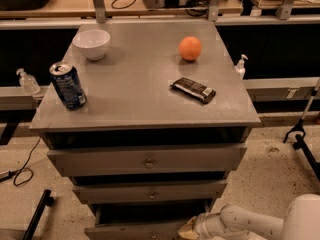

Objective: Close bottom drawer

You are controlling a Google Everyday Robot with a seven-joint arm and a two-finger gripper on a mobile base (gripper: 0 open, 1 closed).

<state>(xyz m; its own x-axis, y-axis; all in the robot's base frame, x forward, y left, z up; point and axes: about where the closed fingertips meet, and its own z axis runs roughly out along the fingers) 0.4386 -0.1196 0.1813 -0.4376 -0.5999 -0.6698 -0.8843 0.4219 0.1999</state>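
Camera view: shows bottom drawer (131,232) standing partly open at the foot of the grey cabinet (150,96); pincer (187,229) low by the cabinet's right front, at that drawer's face; clenched.

The light is warm and rather dim, falling from above; the grey cabinet top (140,89) takes most of it and shows a soft sheen near the middle of the frame; the white bowl (91,43) at upper left and my pale arm (260,224) at lower right are the brightest things; the orange (190,48) and the can (68,85) throw only short, soft shadows; the gaps under the top and above the bottom drawer (132,232) sink into black; my gripper (189,229), at the lower edge just beside that drawer's front, sits in shade.
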